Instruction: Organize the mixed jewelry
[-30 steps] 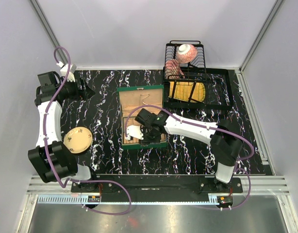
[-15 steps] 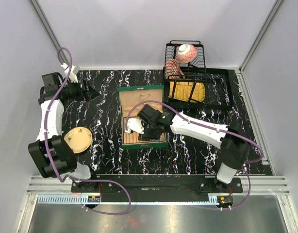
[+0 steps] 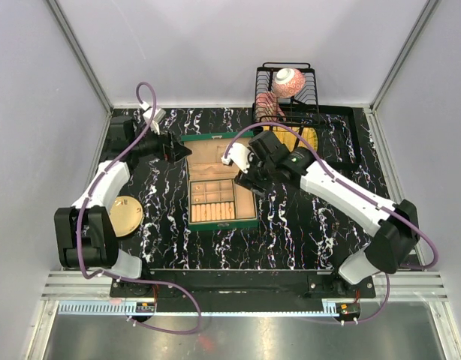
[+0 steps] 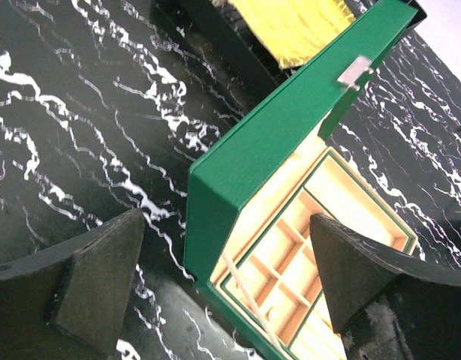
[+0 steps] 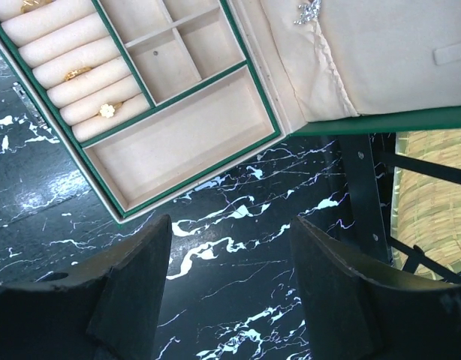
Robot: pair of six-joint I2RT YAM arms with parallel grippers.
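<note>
Far left: round gold plate (image 3: pixel 120 215) on marble table (image 3: pixel 290 234). Left gripper (image 3: pixel 185 152): jaws apart, empty, just beside raised lid of green box (image 3: pixel 219 159). Mixed jewelry (image 5: pixel 106 110): small gold pieces seated in ring rolls, silvery piece on lid lining. Right gripper (image 5: pixel 229 240): jaws apart, empty, over table beside box. Right: dish rack (image 3: pixel 290 112).
</note>
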